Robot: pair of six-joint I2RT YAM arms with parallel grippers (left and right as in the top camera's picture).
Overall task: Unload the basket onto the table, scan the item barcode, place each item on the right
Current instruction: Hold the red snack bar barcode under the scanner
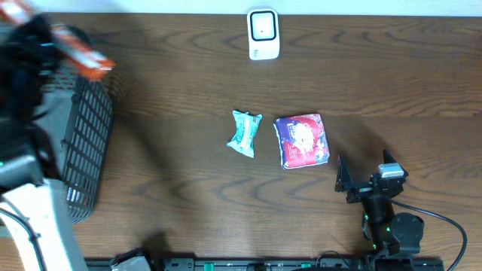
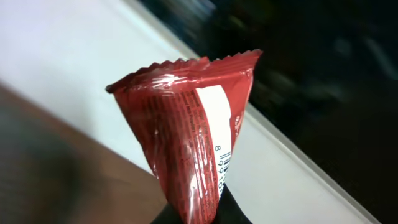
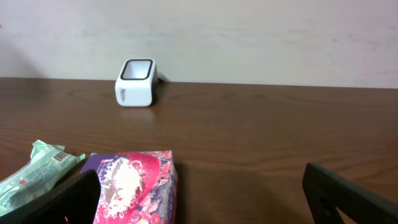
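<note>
1 red packet (image 2: 186, 143), barcode (image 2: 222, 175) starting 8, gripped by left claw (image 2: 196, 216); right claw (image 3: 205, 199) agape.

— Where did the top camera look?
— Straight down on the whole table (image 1: 188, 75), from high up.
— And the right wrist one?
— Low, across the table toward the white scanner (image 3: 135, 84). Both showed the scanner and the purple pack (image 3: 134, 186).
— The left one?
— Very close to a red packet (image 2: 180, 124).
</note>
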